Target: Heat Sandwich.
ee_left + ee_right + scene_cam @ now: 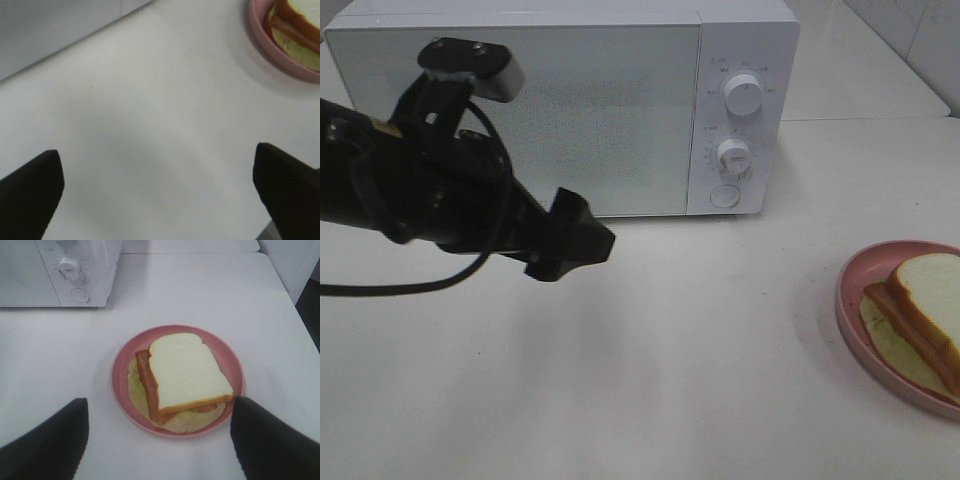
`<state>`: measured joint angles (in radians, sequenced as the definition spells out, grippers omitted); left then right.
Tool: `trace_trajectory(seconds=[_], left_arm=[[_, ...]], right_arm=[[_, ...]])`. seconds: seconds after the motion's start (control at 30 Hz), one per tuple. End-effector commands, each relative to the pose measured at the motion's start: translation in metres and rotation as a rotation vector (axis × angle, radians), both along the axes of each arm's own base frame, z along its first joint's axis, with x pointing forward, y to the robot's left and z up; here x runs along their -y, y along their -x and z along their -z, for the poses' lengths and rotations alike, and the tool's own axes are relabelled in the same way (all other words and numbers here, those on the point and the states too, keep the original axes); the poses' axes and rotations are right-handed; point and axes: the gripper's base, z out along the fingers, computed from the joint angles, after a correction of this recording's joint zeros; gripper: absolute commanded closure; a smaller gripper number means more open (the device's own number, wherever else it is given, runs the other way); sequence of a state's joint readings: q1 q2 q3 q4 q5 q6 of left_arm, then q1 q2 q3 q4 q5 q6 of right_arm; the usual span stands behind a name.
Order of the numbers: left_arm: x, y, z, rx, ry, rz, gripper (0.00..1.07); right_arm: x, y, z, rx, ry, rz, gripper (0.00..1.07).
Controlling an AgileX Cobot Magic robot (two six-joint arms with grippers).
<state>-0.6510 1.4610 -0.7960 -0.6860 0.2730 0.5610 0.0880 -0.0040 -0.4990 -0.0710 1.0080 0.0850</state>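
The sandwich (pixel 925 300), white bread over a brown filling and a pale yellow-green layer, lies on a round pink plate (pixel 850 300) at the table's right edge. My left gripper (pixel 570 240) hangs over the table in front of the microwave, left of the plate, open. In the left wrist view its fingers (pixel 35 190) stand wide apart with only bare table between them, and the plate (pixel 260 35) with the sandwich (pixel 295 25) shows far off. My right gripper (pixel 160 440) hovers just short of the plate (pixel 122 375), open, with the sandwich (pixel 185 372) ahead of it.
A white microwave (pixel 520 110) stands at the back with its door shut. Its panel carries two knobs (pixel 744 95) (pixel 732 155) and a round button (pixel 724 195). A black cable (pixel 400 288) trails under the left arm. The white table (pixel 670 380) runs between arm and plate.
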Motion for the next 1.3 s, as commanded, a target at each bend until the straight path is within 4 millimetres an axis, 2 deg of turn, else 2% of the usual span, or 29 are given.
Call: trace_trajectory(seconds=[0.03, 0.07, 0.1, 0.13, 0.23, 0.27, 0.3, 0.37, 0.4, 0.43, 0.57, 0.7, 0.9, 1.0, 1.07, 1.13, 1.2, 1.3], left_arm=[[-0.026, -0.002, -0.004, -0.109, -0.014, -0.019, 0.09], [-0.035, -0.003, -0.005, -0.133, -0.018, -0.035, 0.09], [-0.054, -0.005, -0.011, -0.162, -0.026, -0.077, 0.09], [-0.054, -0.005, -0.011, -0.162, -0.026, -0.077, 0.09], [-0.082, -0.004, -0.021, -0.188, -0.051, -0.153, 0.09], [-0.099, -0.001, -0.028, -0.197, -0.068, -0.213, 0.09], [-0.099, -0.001, -0.028, -0.197, -0.068, -0.213, 0.09], [-0.117, 0.003, -0.037, -0.191, -0.082, -0.285, 0.09], [-0.134, 0.009, -0.044, -0.191, -0.097, -0.362, 0.09], [-0.134, 0.009, -0.044, -0.191, -0.097, -0.362, 0.09], [-0.163, 0.023, -0.055, -0.224, -0.104, -0.532, 0.09], [-0.175, 0.036, -0.06, -0.265, -0.134, -0.591, 0.09], [-0.179, 0.056, -0.061, -0.297, -0.197, -0.609, 0.09], [-0.184, 0.075, -0.056, -0.289, -0.211, -0.685, 0.09], [-0.186, 0.08, -0.054, -0.281, -0.22, -0.7, 0.09], [-0.189, 0.096, -0.049, -0.252, -0.238, -0.729, 0.09], [-0.19, 0.101, -0.049, -0.237, -0.237, -0.731, 0.09], [-0.19, 0.121, -0.043, -0.19, -0.222, -0.735, 0.09]], right_arm=[[0.0, 0.003, -0.001, 0.04, 0.004, 0.001, 0.32], [0.0, 0.003, -0.001, 0.04, 0.004, 0.001, 0.32], [0.0, 0.003, -0.001, 0.04, 0.004, 0.001, 0.32], [0.0, 0.003, -0.001, 0.04, 0.004, 0.001, 0.32], [0.0, 0.003, -0.001, 0.04, 0.004, 0.001, 0.32], [0.0, 0.003, -0.001, 0.04, 0.004, 0.001, 0.32], [0.0, 0.003, -0.001, 0.04, 0.004, 0.001, 0.32], [0.0, 0.003, -0.001, 0.04, 0.004, 0.001, 0.32], [0.0, 0.003, -0.001, 0.04, 0.004, 0.001, 0.32], [0.0, 0.003, -0.001, 0.04, 0.004, 0.001, 0.32], [0.0, 0.003, -0.001, 0.04, 0.003, 0.001, 0.32], [0.0, 0.003, -0.001, 0.04, 0.003, 0.001, 0.32], [0.0, 0.003, -0.001, 0.04, 0.003, 0.001, 0.32], [0.0, 0.003, -0.001, 0.04, 0.003, 0.001, 0.32], [0.0, 0.003, -0.001, 0.04, 0.003, 0.001, 0.32], [0.0, 0.003, -0.001, 0.04, 0.003, 0.001, 0.32], [0.0, 0.003, -0.001, 0.04, 0.003, 0.001, 0.32], [0.0, 0.003, -0.001, 0.04, 0.003, 0.001, 0.32]])
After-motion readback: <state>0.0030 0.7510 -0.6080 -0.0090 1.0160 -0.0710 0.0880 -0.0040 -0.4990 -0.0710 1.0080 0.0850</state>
